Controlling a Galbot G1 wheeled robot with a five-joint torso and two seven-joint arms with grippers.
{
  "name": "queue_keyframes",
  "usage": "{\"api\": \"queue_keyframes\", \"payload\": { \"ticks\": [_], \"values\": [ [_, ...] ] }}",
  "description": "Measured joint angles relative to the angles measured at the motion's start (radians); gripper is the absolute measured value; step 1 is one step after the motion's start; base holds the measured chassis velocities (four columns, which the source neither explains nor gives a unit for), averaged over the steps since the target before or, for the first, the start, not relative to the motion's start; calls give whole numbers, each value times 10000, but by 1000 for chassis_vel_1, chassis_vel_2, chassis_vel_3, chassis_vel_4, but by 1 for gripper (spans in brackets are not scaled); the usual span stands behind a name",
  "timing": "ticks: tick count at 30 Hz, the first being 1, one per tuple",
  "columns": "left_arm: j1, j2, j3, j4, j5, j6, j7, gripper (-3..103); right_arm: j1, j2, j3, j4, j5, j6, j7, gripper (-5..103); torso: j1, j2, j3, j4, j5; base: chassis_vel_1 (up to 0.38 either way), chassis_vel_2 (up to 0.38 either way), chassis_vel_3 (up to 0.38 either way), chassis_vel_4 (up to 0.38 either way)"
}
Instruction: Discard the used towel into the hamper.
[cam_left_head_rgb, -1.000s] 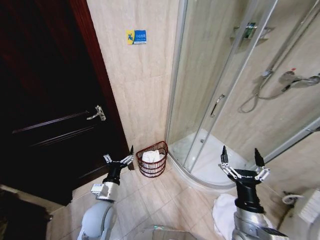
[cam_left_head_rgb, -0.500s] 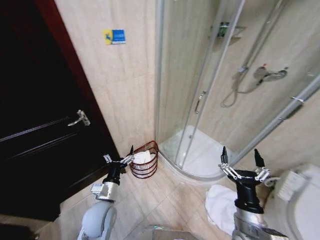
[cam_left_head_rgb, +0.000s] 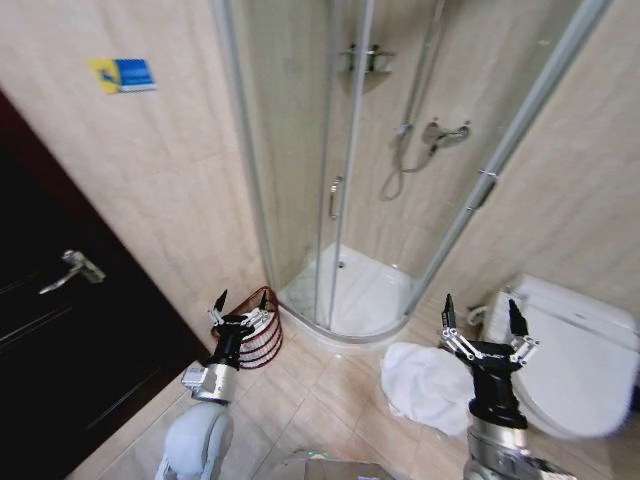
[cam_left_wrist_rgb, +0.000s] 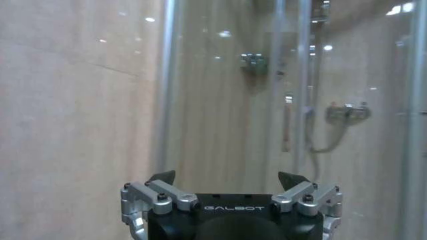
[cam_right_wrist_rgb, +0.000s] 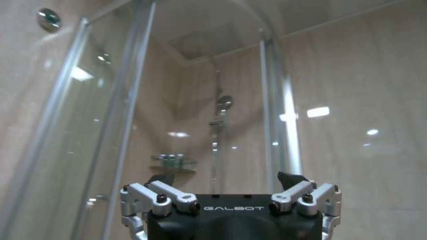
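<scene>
Down in the head view, the hamper (cam_left_head_rgb: 262, 340) stood on the tiled floor (cam_left_head_rgb: 320, 410) against the beige wall, just beside the curved shower enclosure (cam_left_head_rgb: 340, 200), and the left gripper (cam_left_head_rgb: 240, 302) was raised in front of it with its fingers spread and empty. The right gripper (cam_left_head_rgb: 478, 318) was held up on the right, its fingers likewise spread, above a crumpled white towel (cam_left_head_rgb: 425, 385) that lay on the floor between the shower base and a white toilet (cam_left_head_rgb: 570, 365). A dark door (cam_left_head_rgb: 60, 340) closed off the left side.

From the left wrist view, the left gripper (cam_left_wrist_rgb: 227, 177) faced the shower glass and wall, fingers apart.

From the right wrist view, the right gripper (cam_right_wrist_rgb: 227, 178) pointed at the glass panels, fingers apart, nothing held.
</scene>
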Motion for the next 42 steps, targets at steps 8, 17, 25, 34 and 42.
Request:
{"api": "queue_keyframes", "payload": {
  "ticks": [8, 17, 25, 34, 42],
  "values": [
    [0, 0, 0, 0, 0, 0, 0, 100, -30, 52, -14, -6, -34, 41, -17, 100, 0, 0, 0, 0, 2, -123, -122, -124, -124],
    [0, 0, 1, 0, 0, 0, 1, 100, -20, 81, -34, 6, -37, 82, -88, 100, 0, 0, 0, -1, 2, -87, -91, -83, -92],
    [0, 0, 1, 0, 0, 0, 1, 100, 3, 184, -30, 19, -212, 88, 156, 100, -84, -186, -93, 2, 0, 0, 0, 0, 0],
    [0, 0, 0, 0, 0, 0, 1, 100, 23, 223, -18, -5, -225, 120, 212, 100, -328, -720, -382, 3, 1, 0, 0, 0, 0],
    [0, 0, 1, 0, 0, 0, 1, 100, 25, 219, -32, -46, -157, 229, 136, 100, -507, -1085, -570, 3, 1, 0, 0, 0, 0]
  ]
}}
